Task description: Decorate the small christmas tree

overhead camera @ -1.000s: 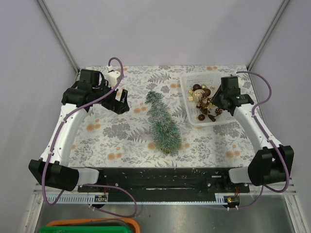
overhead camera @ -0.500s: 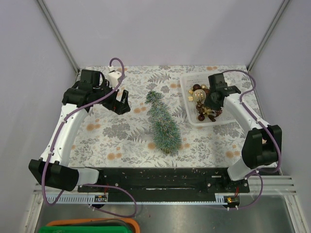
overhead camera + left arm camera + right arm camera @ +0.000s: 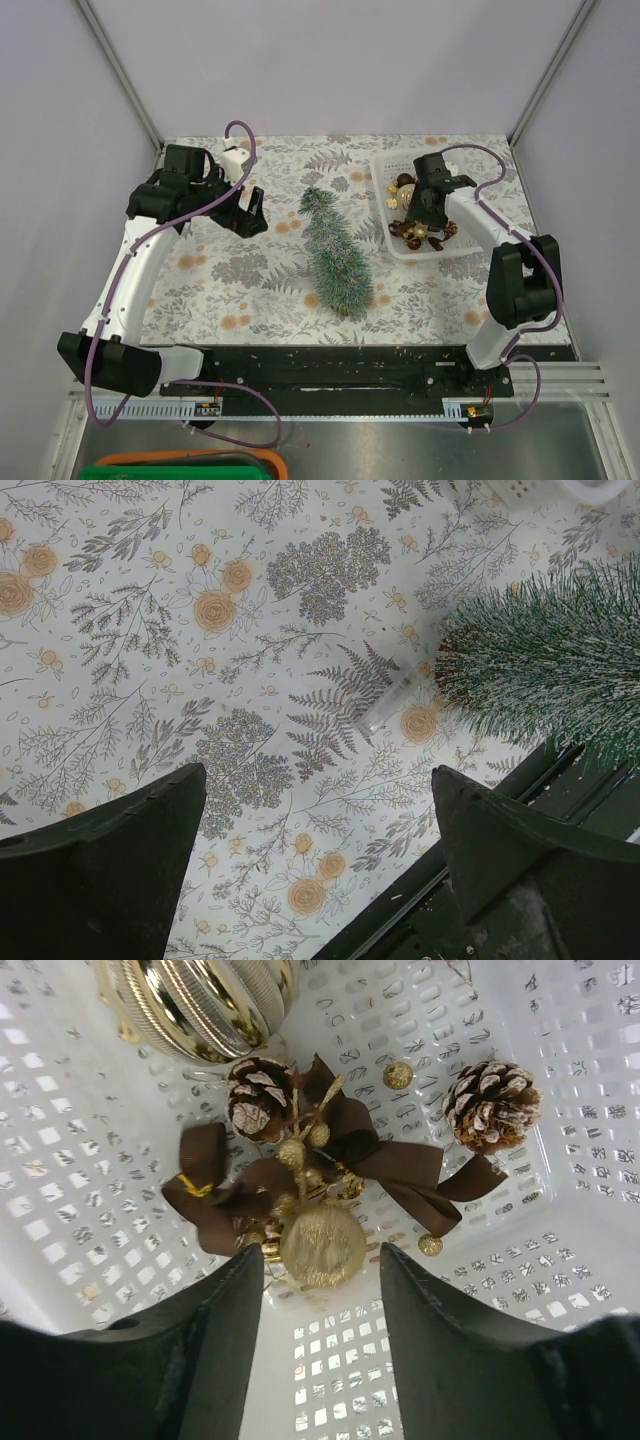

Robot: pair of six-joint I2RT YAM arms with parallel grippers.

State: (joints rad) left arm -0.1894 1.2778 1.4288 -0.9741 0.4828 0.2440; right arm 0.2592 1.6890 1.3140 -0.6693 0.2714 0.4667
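Observation:
The small christmas tree (image 3: pixel 335 255) lies on its side in the middle of the table, tip toward the back; its bristles also show in the left wrist view (image 3: pixel 560 670). My left gripper (image 3: pixel 246 211) is open and empty, hovering left of the tree (image 3: pixel 318 775). My right gripper (image 3: pixel 414 207) is open and reaches down into the white basket (image 3: pixel 388 165). In the right wrist view my right gripper (image 3: pixel 320 1260) has a glittery gold bauble (image 3: pixel 322 1245) just ahead of its fingertips, not gripped. Brown bows (image 3: pixel 395 1165), two pine cones (image 3: pixel 490 1105) and a large ribbed gold bauble (image 3: pixel 200 1000) lie around it.
A small clear tube (image 3: pixel 385 702) lies on the floral tablecloth (image 3: pixel 150 680) beside the tree's wide end. The basket wall (image 3: pixel 480 1280) closely surrounds my right gripper. The black base rail (image 3: pixel 330 365) runs along the near edge. Grey walls enclose the table.
My right arm has swung left and down, bringing its gripper over and into the basket among the ornaments. The left arm and the tree have not moved.

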